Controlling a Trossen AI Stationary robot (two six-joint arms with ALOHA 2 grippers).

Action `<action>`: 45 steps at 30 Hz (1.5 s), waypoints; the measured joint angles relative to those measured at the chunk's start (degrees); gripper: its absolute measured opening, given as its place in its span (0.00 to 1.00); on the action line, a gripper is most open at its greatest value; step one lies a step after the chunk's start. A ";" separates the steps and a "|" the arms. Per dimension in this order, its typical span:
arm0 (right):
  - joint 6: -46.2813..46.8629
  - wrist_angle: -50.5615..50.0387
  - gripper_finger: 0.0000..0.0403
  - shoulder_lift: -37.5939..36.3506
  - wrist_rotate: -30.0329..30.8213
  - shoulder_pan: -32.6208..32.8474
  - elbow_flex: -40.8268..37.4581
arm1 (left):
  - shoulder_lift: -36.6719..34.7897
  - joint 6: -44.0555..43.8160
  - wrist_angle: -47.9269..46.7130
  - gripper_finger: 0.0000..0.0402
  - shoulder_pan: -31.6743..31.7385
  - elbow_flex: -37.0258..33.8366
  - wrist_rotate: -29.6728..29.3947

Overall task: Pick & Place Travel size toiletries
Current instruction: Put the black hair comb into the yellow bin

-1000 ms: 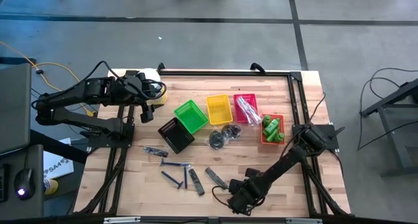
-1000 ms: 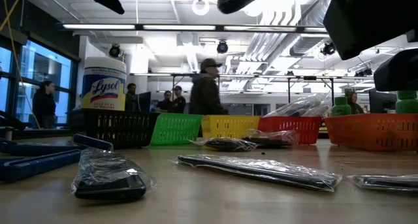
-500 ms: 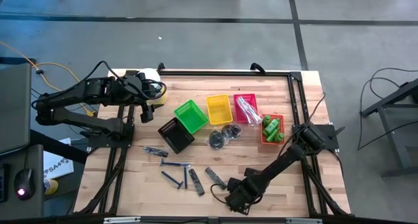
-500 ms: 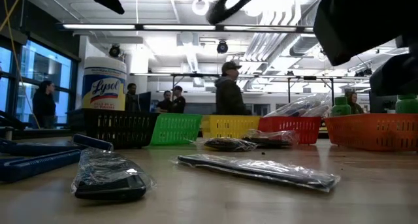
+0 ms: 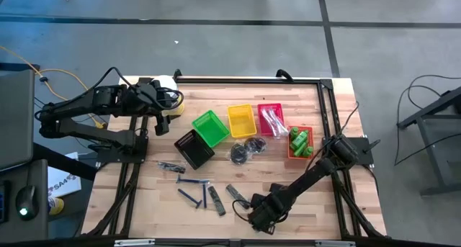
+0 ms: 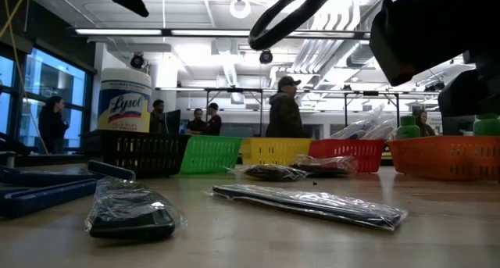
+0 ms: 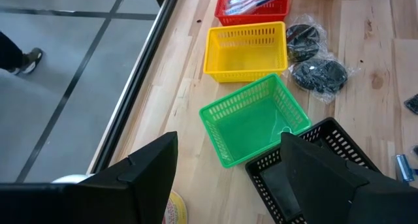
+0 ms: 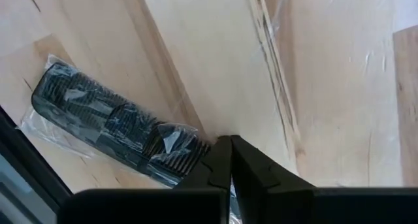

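Right gripper (image 5: 257, 217) low at table's six o'clock, fingers pressed together on edge of a bagged dark comb (image 8: 114, 129). Left gripper (image 5: 161, 122) parted, empty, at ten o'clock beside white wipes tub.

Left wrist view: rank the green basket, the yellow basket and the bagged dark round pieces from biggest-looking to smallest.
1. Green basket, though it sits nearest the camera.
2. Yellow basket, close behind, so the true order of these two is unsure.
3. Bagged dark round pieces, clearly smallest.
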 joint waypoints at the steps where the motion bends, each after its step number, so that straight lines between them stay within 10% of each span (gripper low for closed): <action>1: 0.03 -0.19 0.01 -0.24 0.09 -0.30 -0.03 | 0.00 0.00 -0.01 0.65 -0.01 0.00 0.00; 45: -20.47 -4.32 0.01 -21.54 8.52 -26.58 0.11 | 0.02 0.28 -0.01 0.65 -0.01 0.00 0.04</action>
